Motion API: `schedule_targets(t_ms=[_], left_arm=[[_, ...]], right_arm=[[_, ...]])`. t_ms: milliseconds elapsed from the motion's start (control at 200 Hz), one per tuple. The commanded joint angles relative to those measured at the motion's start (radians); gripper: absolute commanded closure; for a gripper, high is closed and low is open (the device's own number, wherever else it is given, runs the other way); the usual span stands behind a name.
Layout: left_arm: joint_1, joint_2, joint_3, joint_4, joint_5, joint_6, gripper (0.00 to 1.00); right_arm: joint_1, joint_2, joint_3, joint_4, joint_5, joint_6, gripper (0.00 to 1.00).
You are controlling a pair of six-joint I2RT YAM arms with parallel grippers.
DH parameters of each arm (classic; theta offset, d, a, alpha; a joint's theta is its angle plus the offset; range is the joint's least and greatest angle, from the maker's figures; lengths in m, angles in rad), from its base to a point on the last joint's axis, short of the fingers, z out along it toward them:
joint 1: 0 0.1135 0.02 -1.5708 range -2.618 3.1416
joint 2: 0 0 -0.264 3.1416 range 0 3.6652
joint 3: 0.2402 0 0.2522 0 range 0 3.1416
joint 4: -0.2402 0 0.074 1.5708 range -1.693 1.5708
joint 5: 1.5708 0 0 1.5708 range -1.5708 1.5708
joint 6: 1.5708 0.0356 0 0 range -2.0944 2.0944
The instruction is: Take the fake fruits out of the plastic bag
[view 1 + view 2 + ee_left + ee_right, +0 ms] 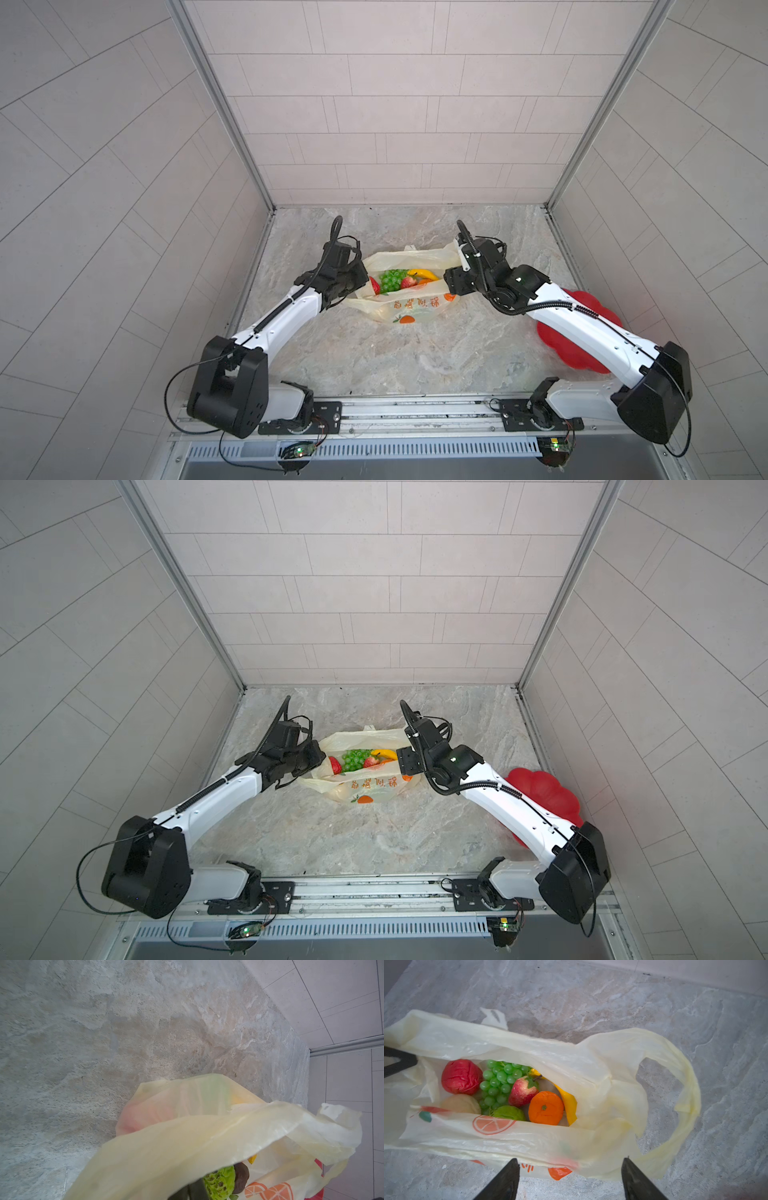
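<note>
One plastic bag [529,1142] holds eight fake fruits [546,1108]; left end effector [360,285] clenches it, right end effector [570,1159] released.

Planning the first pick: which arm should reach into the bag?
Likely right: right gripper open at the mouth of the plastic bag, fake fruits exposed; left gripper shut on its rim.

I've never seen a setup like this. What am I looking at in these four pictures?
Two robot arms, each ending in a two-fingered gripper, work over a marble table. Two pictures look down from overhead; the other two come from cameras on the arms' wrists. On the table lie a plastic bag full of fake fruits, such as grapes, an orange and a banana, and a red plate partly hidden by the right arm. The left gripper pinches the bag's edge; the right gripper is open.
</note>
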Motion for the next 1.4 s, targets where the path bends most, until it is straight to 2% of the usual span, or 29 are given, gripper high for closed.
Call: schedule_targets(t_ms=[0, 180, 345, 580, 680, 836, 956, 1056, 1196, 1316, 1396], left_arm=[[-0.018, -0.033, 0.001, -0.005, -0.001, -0.014, 1.00], [-0.054, -0.065, -0.004, -0.005, -0.001, -0.027, 1.00], [-0.052, -0.088, -0.009, 0.009, 0.009, -0.065, 1.00], [0.000, -0.077, -0.010, 0.037, 0.031, -0.127, 1.00], [0.062, -0.069, -0.039, 0.081, 0.073, -0.171, 1.00], [0.117, -0.065, -0.074, 0.128, 0.143, -0.202, 1.00], [0.130, -0.068, -0.093, 0.136, 0.159, -0.200, 1.00], [0.123, -0.056, -0.086, 0.101, 0.162, -0.150, 1.00], [0.095, -0.041, -0.083, 0.050, 0.137, -0.077, 1.00], [0.076, -0.036, -0.089, 0.041, 0.114, -0.048, 1.00], [0.057, -0.039, -0.088, 0.044, 0.108, -0.036, 1.00]], right_arm=[[0.071, 0.057, 0.018, 0.029, 0.048, -0.030, 0.24], [0.138, 0.276, 0.188, -0.011, 0.048, -0.021, 0.24], [0.191, 0.351, 0.187, 0.009, 0.039, -0.035, 0.26], [0.280, 0.258, -0.023, 0.069, 0.064, -0.084, 0.31], [0.280, 0.212, -0.122, 0.097, 0.091, -0.060, 0.32], [0.268, 0.194, -0.172, 0.094, 0.179, -0.047, 0.33], [0.229, 0.162, -0.185, 0.112, 0.130, -0.047, 0.34], [0.224, 0.100, -0.153, 0.076, 0.076, -0.074, 0.34], [0.223, -0.018, -0.070, 0.002, -0.077, -0.115, 0.34], [0.217, -0.064, -0.032, -0.020, -0.044, -0.115, 0.33], [0.195, -0.038, -0.019, 0.005, -0.035, -0.114, 0.33]])
